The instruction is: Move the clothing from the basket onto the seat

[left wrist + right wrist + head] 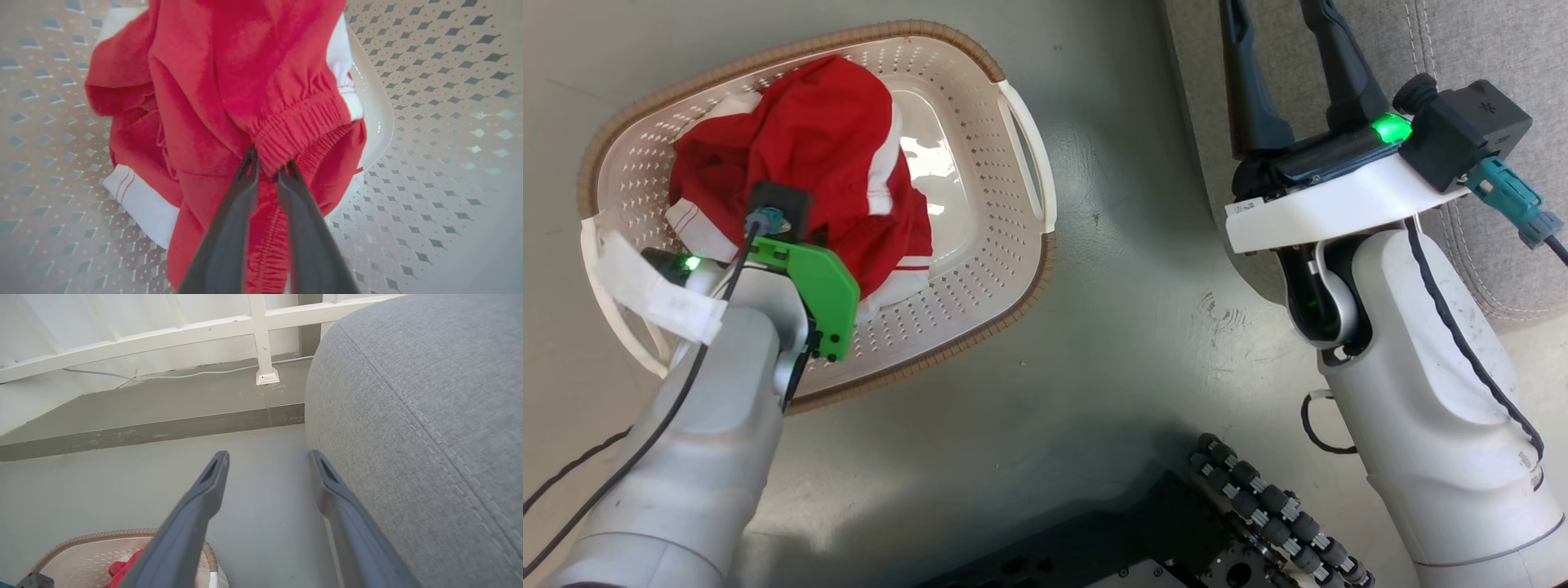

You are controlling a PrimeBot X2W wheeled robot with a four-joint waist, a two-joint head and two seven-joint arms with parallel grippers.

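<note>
The clothing (825, 139), a soft red heap with white trim, is lying bunched in the basket (996, 261), which is sitting on the grey floor (1111, 310); we are judging it light, limp and easy to crumple, likely to sag and trail rather than lift as one piece, and in no danger of breaking; the gathered elastic waistband (302, 122) is looking like the best place to take hold, being thicker than the loose cloth around it, so a pinch there should slip less than on a single layer. Our left gripper (269, 163) is doing just that; its two dark fingers (229, 228) are standing close together with a fold of the waistband nipped between their tips, the red cloth draping away on both sides over the perforated basket bottom. Our right gripper (268, 455) is hanging well apart from the basket, beside the rounded edge of the seat (429, 396); its fingers are spread wide and holding nothing, though whether the nearer one is brushing the cushion we cannot tell. No garment is lying on the part of the seat we are seeing; the carry across is not yet made.
</note>
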